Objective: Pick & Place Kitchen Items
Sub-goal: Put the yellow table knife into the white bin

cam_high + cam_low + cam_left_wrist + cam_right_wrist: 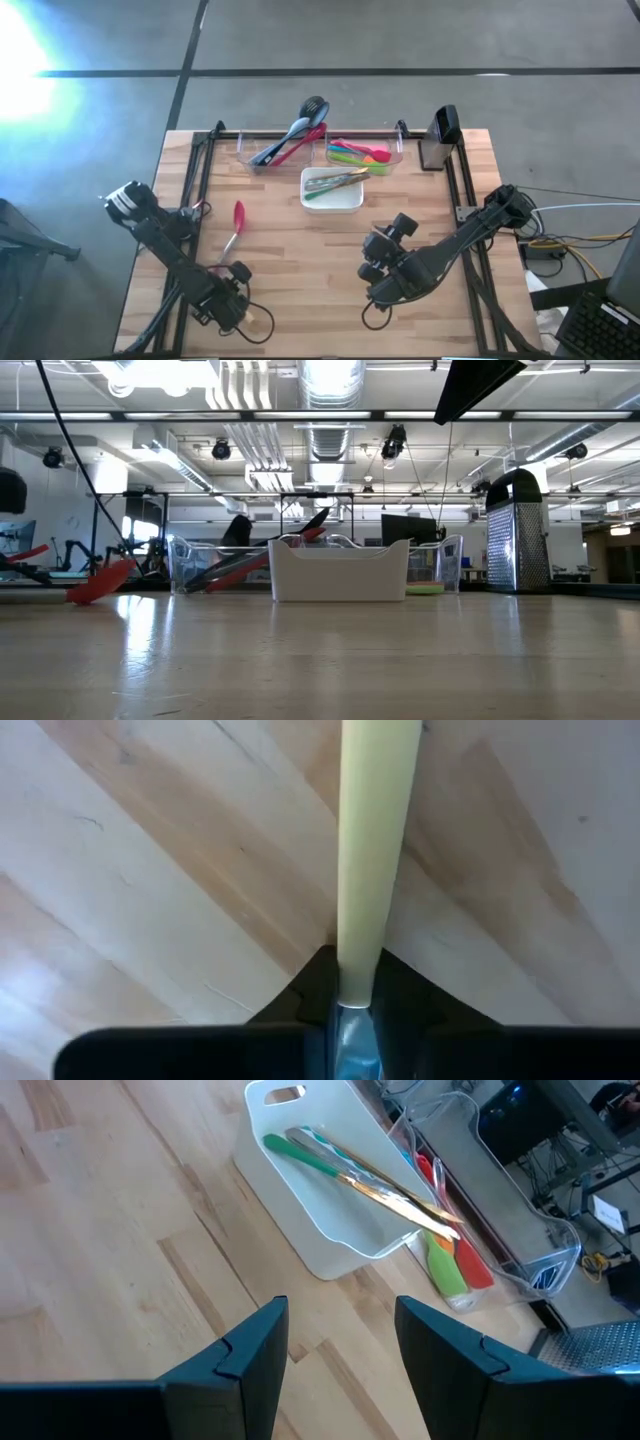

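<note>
- Left claw [243, 316], high view: low at the near left of the desk [300, 300], pinched on a pale wooden-handled utensil [258, 320] lying on the boards.
- Right claw [375, 290] in that view: near right of centre, hovering, carrying nothing.
- Also from above: one red spatula [237, 222] lies loose on the left half of the desk, apart from the left claw.
- At the far edge, two clear bins: left bin [250, 160] has a black slotted turner [310, 110], a blue and a pink-red tool sticking out; right bin [400, 155] holds a green, pink and orange bundle [360, 152].
- White dish [345, 200] just in front of the bins, a green-handled tool [335, 185] and a few more slim ones inside.
- Low view: red spatula head [98, 582] at left, white dish [340, 570] centre, bins behind it, a box grater [516, 530] upright at right. Right claw at the top edge, right of centre.
- Left wrist view: pale handle [372, 850] runs straight out from between the fingers [310, 995], pressed tight on its end; handle on or just above the wood, cannot tell which.
- Right wrist view: fingers [250, 1350] part open, nothing between, pointing toward the dish [300, 1190] and its green-handled tool [300, 1155].
- Progress, my read: most items are already binned or dished. Left to do: the wooden-handled piece now gripped, then the loose red spatula.
</note>
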Controlling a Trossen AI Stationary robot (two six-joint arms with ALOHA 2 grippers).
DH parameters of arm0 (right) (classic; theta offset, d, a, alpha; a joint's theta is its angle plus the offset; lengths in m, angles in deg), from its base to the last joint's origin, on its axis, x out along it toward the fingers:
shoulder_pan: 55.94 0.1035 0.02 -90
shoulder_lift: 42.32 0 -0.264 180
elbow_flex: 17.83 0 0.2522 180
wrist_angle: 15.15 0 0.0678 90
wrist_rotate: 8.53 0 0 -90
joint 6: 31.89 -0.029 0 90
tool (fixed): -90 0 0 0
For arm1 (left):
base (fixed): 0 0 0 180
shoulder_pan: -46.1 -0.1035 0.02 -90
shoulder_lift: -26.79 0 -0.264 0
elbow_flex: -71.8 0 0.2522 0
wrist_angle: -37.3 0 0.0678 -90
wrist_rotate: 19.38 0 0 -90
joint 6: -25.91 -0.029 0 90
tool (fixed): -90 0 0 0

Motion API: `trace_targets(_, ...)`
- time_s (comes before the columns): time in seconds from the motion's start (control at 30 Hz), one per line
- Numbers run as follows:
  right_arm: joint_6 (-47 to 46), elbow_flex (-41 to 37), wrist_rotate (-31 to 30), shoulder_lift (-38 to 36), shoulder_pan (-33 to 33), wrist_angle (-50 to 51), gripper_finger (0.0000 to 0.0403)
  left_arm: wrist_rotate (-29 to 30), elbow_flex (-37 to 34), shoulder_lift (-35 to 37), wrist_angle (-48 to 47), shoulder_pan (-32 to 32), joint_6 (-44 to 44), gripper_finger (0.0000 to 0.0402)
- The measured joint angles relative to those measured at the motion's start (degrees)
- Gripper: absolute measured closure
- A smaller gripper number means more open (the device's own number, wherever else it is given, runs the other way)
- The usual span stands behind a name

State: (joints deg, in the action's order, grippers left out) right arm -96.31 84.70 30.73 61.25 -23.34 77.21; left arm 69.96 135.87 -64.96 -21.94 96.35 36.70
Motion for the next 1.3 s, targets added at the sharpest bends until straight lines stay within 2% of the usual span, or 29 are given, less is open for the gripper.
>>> trace_targets(0.2,0.15,0.0,0.0,0.0,0.0,-0.1,0.0225,5.36,5.06,0.78,-7.94,-1.23,-1.31,0.036)
trace_targets(0.43,0.33,0.09,0.0,0.0,-0.04,-0.14,0.0225,15.3,10.92,7.86,-11.09,-2.68,-3.51,0.036)
trace_targets(0.57,0.35,0.3,-0.01,0.0,-0.03,-0.14,0.0225,24.48,12.06,13.53,-10.48,-3.7,-3.73,0.036)
trace_targets(0.73,1.08,0.35,-0.65,0.0,-0.02,-1.47,0.0225,41.43,10.44,20.5,-2.09,-3.91,-7.98,0.036)
trace_targets(0.8,2.69,0.33,-1.93,0.0,-0.02,-3.19,0.0225,48.36,8.35,23.29,5.74,-3.91,-11.73,0.036)
trace_targets(0.87,5.2,0.33,-2.96,0.0,0.04,-5.8,0.0225,52.49,5.06,26.2,15.62,-4.15,-17.43,0.036)
trace_targets(0.93,8.11,0.33,-4.61,0.0,0.16,-8.74,0.0225,53.46,0.71,28.93,28.12,-4.9,-23.81,0.036)
trace_targets(1.03,13.33,0.24,-8.54,0.0,0.5,-14.28,0.0225,51.8,-7.75,32.49,49.45,-6.67,-32.96,0.036)
trace_targets(1.1,17.56,-0.22,-11.27,0.0,0.55,-19.14,0.0225,49.4,-14.29,34.28,66.39,-8.54,-38.13,0.036)
trace_targets(1.17,22.6,-0.67,-12.95,0.02,0.55,-25.41,0.0225,44.62,-20.81,35.05,83.31,-11.03,-41.73,0.036)
trace_targets(1.3,34.51,-1.2,-13.99,0.02,0.5,-38.2,0.0225,26.71,-32.0,35.03,110.91,-17.44,-41.72,0.036)
